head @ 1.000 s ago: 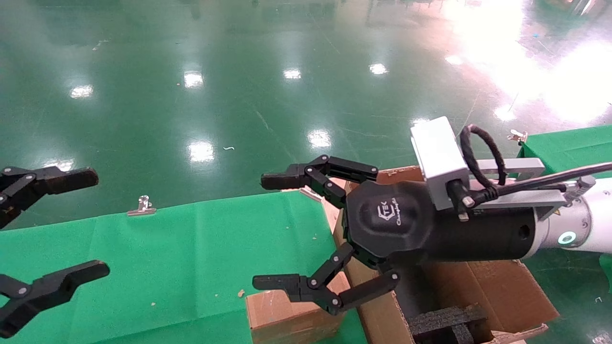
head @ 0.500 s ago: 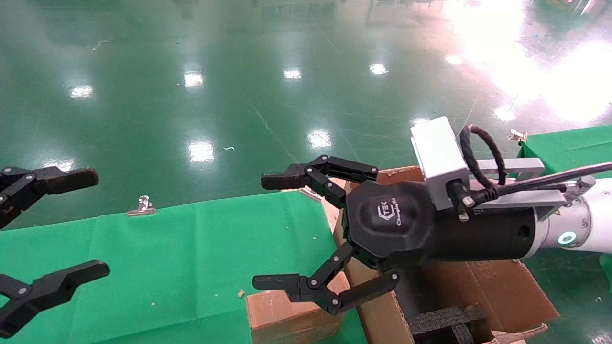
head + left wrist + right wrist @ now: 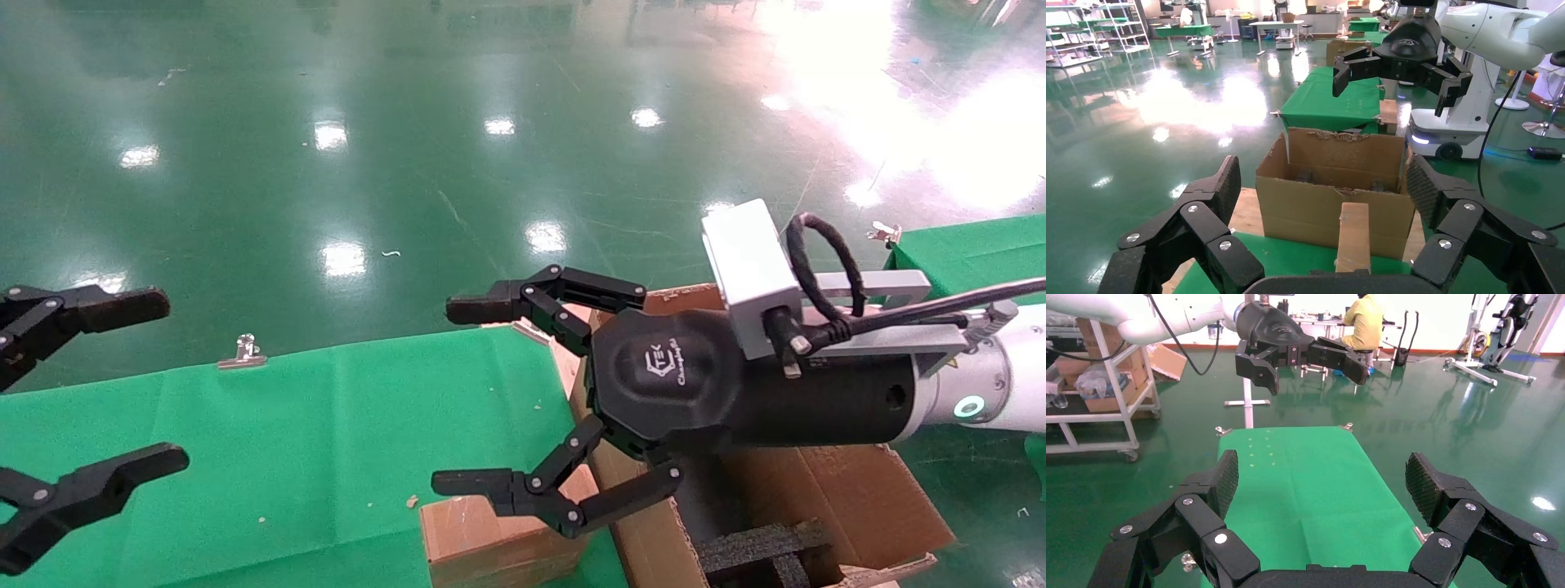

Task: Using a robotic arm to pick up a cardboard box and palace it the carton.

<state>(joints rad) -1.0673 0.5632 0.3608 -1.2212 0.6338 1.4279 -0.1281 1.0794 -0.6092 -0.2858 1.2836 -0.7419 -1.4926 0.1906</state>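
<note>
Head view, right pincer (image 3: 458, 396): black, jointed fingers spread wide, grasping nothing, hovering over the green cloth counter (image 3: 286, 425) beside the carton
Robotic arm (image 3: 993, 384): white tube, silver camera block, looped black cable, glowing teal ring
Cardboard box (image 3: 498, 543): small, plain brown, scuffed, on the counter, touching the carton's wall
Carton (image 3: 850, 490): corrugated, ragged edges, black foam blocks inside
Left pincer (image 3: 106, 388): released, at the counter's left end

A white hexagonal logo with lettering, seemingly "TEK" above a slanted script too small to read, sits on the right gripper's (image 3: 462, 396) black palm, frame centre.
</note>
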